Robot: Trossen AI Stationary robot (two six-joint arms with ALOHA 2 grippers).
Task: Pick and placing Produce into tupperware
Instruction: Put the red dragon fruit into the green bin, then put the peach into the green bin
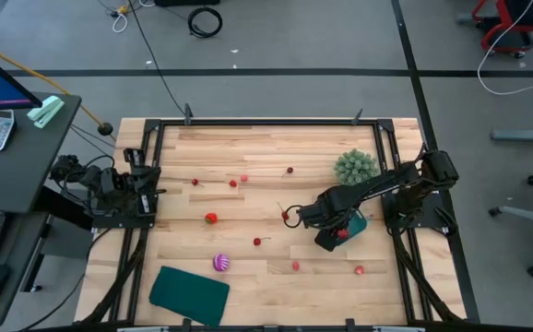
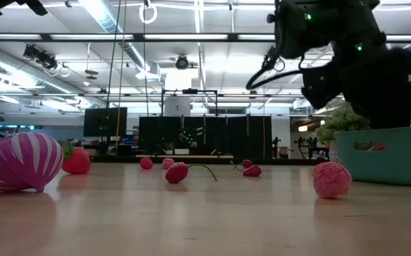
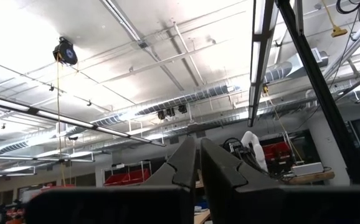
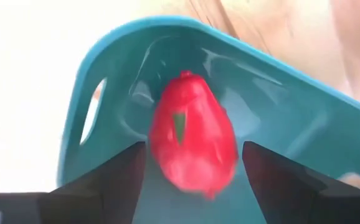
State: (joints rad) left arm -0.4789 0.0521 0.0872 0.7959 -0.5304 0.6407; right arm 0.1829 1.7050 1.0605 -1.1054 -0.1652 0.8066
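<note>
Red fruit [image 4: 194, 142] inside tub [image 4: 292, 106], plainest from right wrist.

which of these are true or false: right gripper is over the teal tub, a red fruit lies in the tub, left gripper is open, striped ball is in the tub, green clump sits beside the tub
1. The right gripper is over the teal tub: true.
2. A red fruit lies in the tub: true.
3. The left gripper is open: false, its fingers are shut.
4. The striped ball is in the tub: false, it lies on the table near the dark teal sheet.
5. The green clump sits beside the tub: true.
</note>
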